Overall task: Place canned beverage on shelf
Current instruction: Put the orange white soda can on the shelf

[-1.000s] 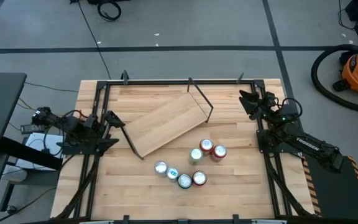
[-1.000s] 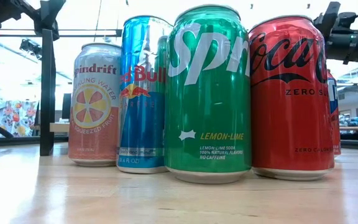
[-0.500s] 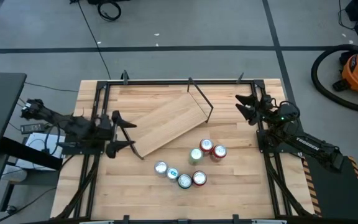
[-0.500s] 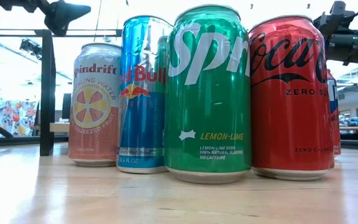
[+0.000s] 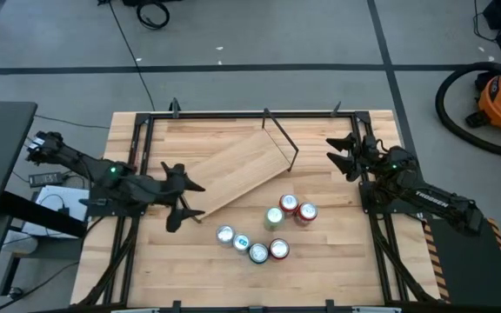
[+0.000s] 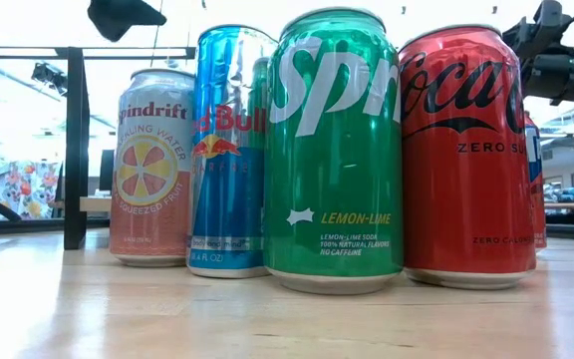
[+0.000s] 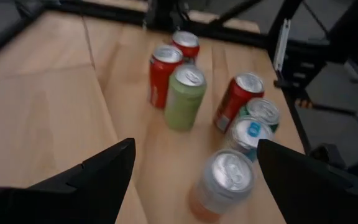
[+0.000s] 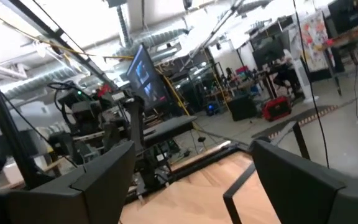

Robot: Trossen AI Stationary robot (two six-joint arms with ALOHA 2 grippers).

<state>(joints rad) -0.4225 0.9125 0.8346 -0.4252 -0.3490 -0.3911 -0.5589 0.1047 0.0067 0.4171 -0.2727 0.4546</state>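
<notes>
Left gripper (image 5: pixel 183 197) spread open, empty, over the shelf's (image 5: pixel 233 169) near corner, shelf lying askew on the table (image 5: pixel 320 269), seven cans (image 5: pixel 263 230) clustered just beside it, right gripper (image 5: pixel 337 155) parted, empty, at the right edge.

- Can cluster (image 5: pixel 266 233) as landmark: seven cans in two tight knots, gaps between cans too narrow for a finger.
- Shelf (image 5: pixel 231 172) lies slantwise just beyond the cluster; its black rod bracket (image 5: pixel 283 139) sticks up at the far end.
- Left hand (image 5: pixel 185 197), fingers spread, sits left of the cluster; bare tabletop (image 5: pixel 320 269) between.
- Right hand (image 5: pixel 339 155) hangs well right of the cluster; open wood on that side.
</notes>
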